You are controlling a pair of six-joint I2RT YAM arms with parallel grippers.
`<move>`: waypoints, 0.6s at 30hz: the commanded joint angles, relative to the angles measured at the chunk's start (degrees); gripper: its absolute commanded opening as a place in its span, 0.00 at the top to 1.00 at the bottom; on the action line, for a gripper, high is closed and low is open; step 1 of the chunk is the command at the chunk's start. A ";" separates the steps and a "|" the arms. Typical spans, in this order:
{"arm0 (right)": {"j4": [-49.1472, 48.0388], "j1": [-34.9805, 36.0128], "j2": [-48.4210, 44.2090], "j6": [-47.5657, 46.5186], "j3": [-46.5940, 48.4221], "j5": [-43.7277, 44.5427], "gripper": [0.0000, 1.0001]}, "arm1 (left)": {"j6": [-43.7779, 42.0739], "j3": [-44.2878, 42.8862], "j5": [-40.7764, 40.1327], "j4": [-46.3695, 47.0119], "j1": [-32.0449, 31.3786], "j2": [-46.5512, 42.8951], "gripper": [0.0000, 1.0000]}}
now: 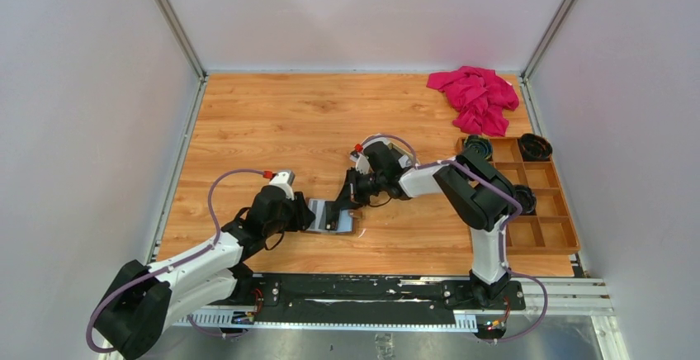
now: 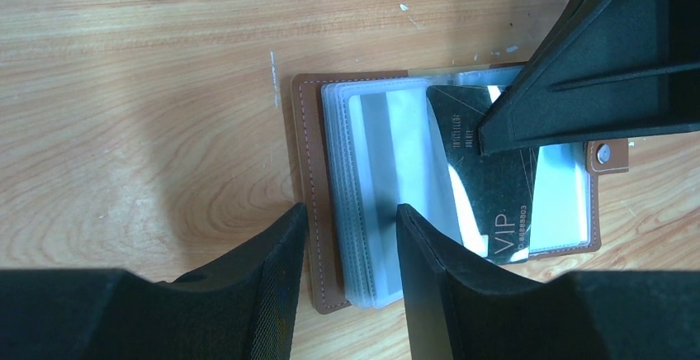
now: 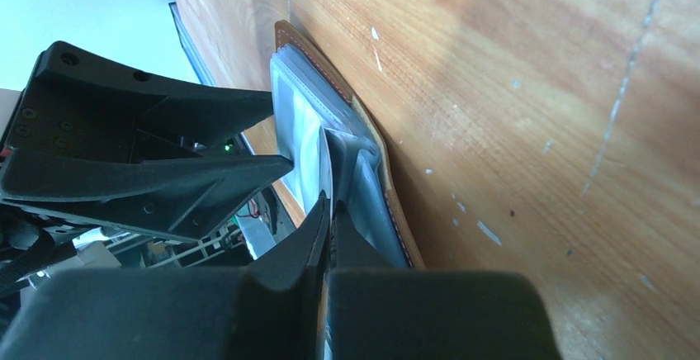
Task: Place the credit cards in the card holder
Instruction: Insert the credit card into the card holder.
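Observation:
The card holder point(image 1: 334, 218) lies open on the wooden table, a brown leather cover point(image 2: 307, 170) with a stack of clear sleeves point(image 2: 388, 145). My right gripper point(image 1: 338, 208) is shut on a black credit card point(image 2: 487, 191) marked VIP. The card lies slanted over the sleeves, its upper end under the right fingers point(image 2: 578, 87). My left gripper point(image 2: 351, 215) stands open at the holder's left edge, one finger beside the leather, the other over the sleeves. In the right wrist view the right gripper point(image 3: 328, 203) is pinched shut against the sleeves of the holder point(image 3: 388, 178). No other credit cards show.
A wooden compartment box point(image 1: 536, 203) stands at the right, with black round parts point(image 1: 535, 145) in some cells. A pink cloth point(image 1: 475, 96) lies bunched at the back right corner. The table's front edge runs just below the holder.

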State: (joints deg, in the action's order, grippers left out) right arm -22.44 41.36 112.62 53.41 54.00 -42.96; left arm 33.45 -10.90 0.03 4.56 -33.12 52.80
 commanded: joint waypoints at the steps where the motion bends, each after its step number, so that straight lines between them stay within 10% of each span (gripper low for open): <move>1: 9.27 1.45 0.17 0.04 -2.11 5.28 1.00 | 0.33 -0.09 1.63 -1.39 0.34 0.95 0.54; 18: 9.78 1.52 -1.55 1.23 -4.08 6.06 1.00 | 0.36 -0.06 2.25 -1.32 0.87 0.95 0.55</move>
State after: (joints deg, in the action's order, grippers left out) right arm -19.31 41.65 110.39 55.55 52.38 -40.86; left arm 33.63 -10.90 1.32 4.69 -32.69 52.99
